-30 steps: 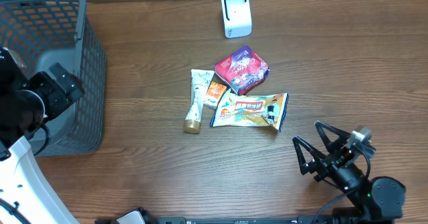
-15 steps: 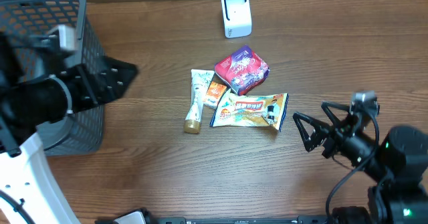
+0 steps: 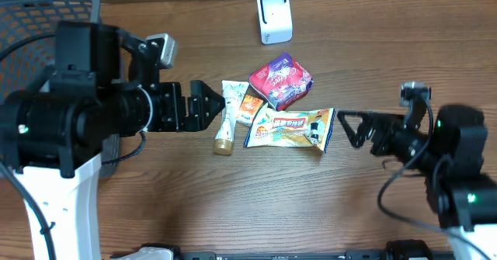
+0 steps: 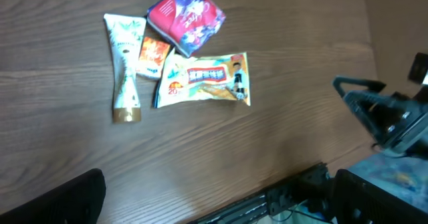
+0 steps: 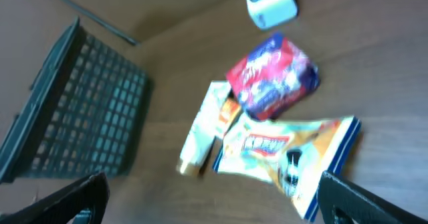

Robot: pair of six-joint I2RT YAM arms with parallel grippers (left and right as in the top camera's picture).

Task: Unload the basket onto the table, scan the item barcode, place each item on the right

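Several items lie bunched mid-table: a purple-red packet point(image 3: 281, 80), a white tube point(image 3: 230, 114), a small orange sachet point(image 3: 250, 105) and a yellow snack bag point(image 3: 291, 128). A white barcode scanner point(image 3: 274, 16) stands behind them. My left gripper point(image 3: 208, 105) hangs open just left of the tube, holding nothing. My right gripper point(image 3: 349, 130) is open just right of the snack bag, also holding nothing. The left wrist view looks down on the tube point(image 4: 124, 57) and snack bag point(image 4: 204, 80). The right wrist view shows the snack bag point(image 5: 284, 154) and scanner point(image 5: 269, 2), blurred.
A grey mesh basket point(image 3: 39, 12) stands at the far left, partly hidden behind my left arm. The table's front edge with a black rail point(image 4: 294, 194) shows in the left wrist view. The right arm point(image 4: 388, 114) appears at that view's right side.
Both arms have swung in toward the items. The left came from over the basket to beside the tube, the right from just front-right of the snack bag to beside it. Both stayed open.
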